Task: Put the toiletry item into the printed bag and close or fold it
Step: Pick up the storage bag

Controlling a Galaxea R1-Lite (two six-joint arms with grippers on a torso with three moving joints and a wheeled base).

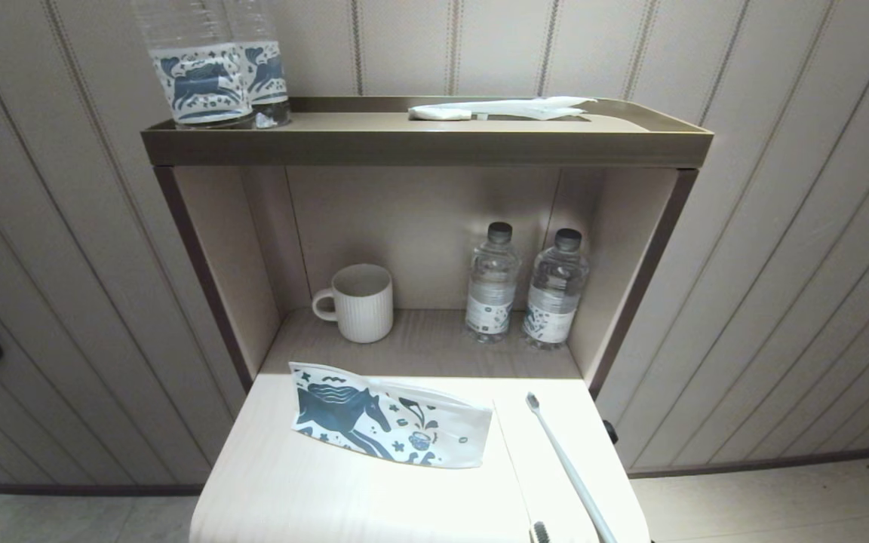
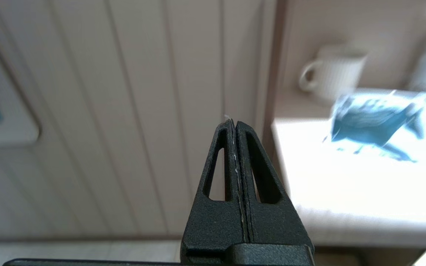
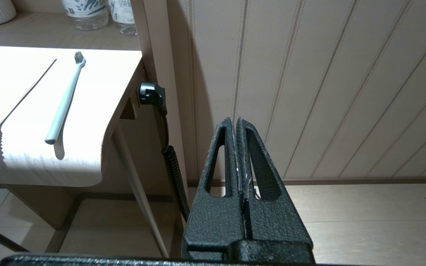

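Toothbrush [image 1: 566, 466] lying on desk [image 1: 329, 490] beside printed bag [image 1: 389, 422]; no legible writing. Left claw [image 2: 234, 123], right claw [image 3: 234, 121] pressing together, gripping nothing.

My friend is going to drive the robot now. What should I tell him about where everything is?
Left tool: shut, empty, beside the table's left edge, off the tabletop.
Right tool: shut, empty, parked low beside the table's right side.
Toothbrush: lying loose on the white table, to the right of the printed bag, not touching it.
Printed bag: on the table in front of the shelf, nothing in it that shows.
A second, dark-bristled brush head sits at the table's near edge.
Done: nothing yet.
Left: pick up the toothbrush, slide it into the bag, then close or fold the bag.
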